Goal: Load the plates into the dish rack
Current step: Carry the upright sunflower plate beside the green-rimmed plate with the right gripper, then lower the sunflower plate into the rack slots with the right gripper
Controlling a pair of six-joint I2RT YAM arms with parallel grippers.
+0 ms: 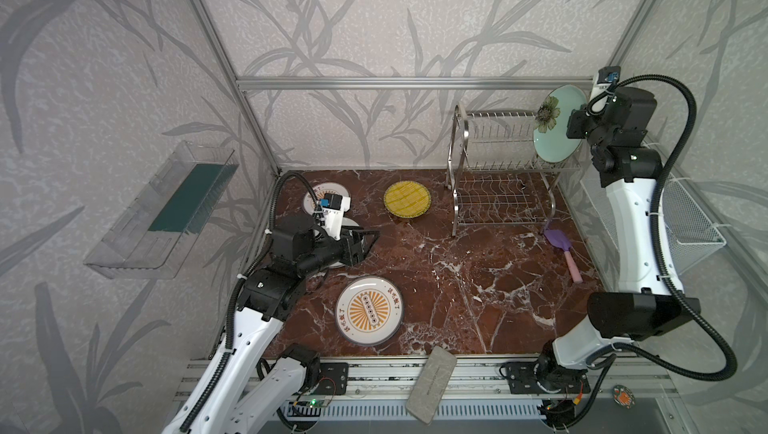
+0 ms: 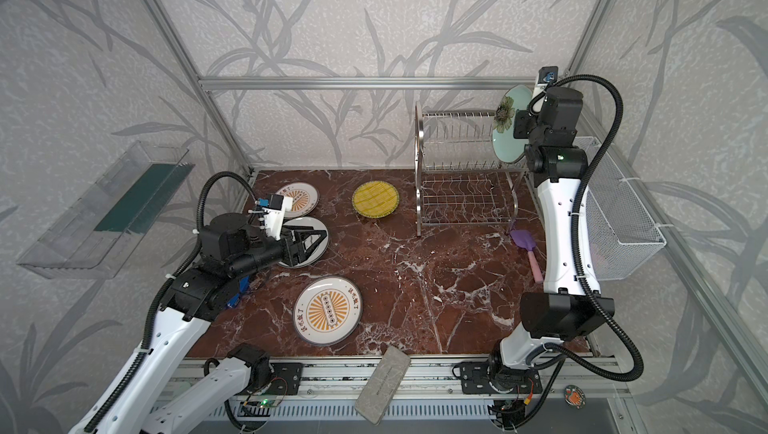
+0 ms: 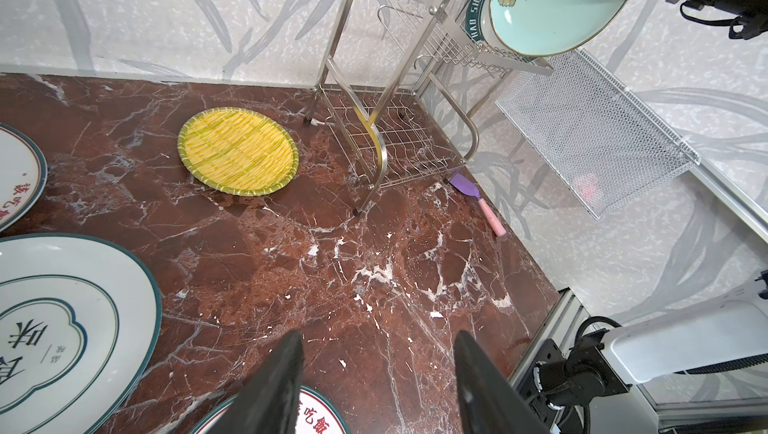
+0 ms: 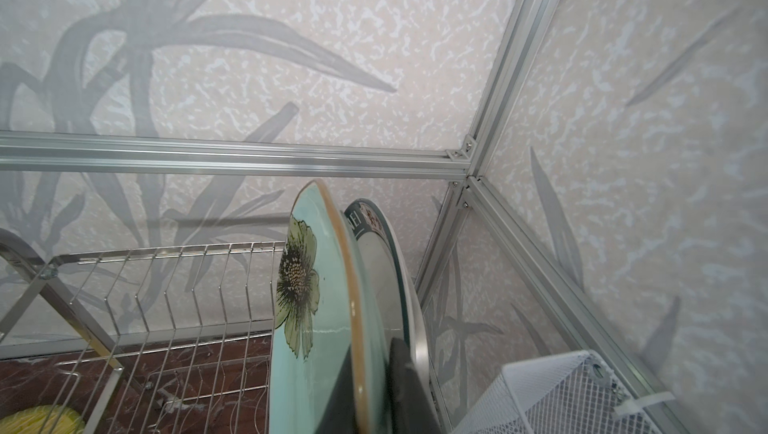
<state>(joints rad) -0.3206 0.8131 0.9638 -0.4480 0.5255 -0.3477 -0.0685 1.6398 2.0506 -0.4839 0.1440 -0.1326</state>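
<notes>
**Six plates: two on edge at the rack, four flat on the desk**

Counted: six plates, one dish rack (image 1: 503,113), two grippers.

At the back right corner of the desk (image 1: 457,286), the two-tier rack. On edge at the right end of its upper tier, two plates close together: the mint flower plate (image 1: 559,137) (image 4: 316,328) and, right behind it toward the wall, the dark-banded plate (image 4: 374,253). Pinching the mint flower plate's rim, the right gripper (image 4: 376,374), one finger on each face. Lower rim down at the tier's wires; seated in a slot or not, cannot tell.

Flat on the desk, four:
- yellow plate (image 1: 407,199), near the back edge, just left of the rack
- back sunburst plate (image 2: 301,199), near the back left corner, partly hidden by the left wrist camera
- teal-rimmed plate (image 3: 62,307), by the left edge
- front sunburst plate (image 1: 369,310), toward the front edge, left of the middle

Hovering high above the desk, to the right of the teal-rimmed plate, the left gripper (image 3: 376,342), fingers spread, nothing between them.

Around:
- one purple spatula (image 1: 557,239) with a pink handle, by the rack's front right foot
- one white mesh basket (image 1: 690,224) on the right wall
- one clear tray (image 1: 162,207) on the left wall
- one grey block (image 1: 432,384), tilted across the front edge

Hiding the rack's right end in both top views, the right arm.
</notes>
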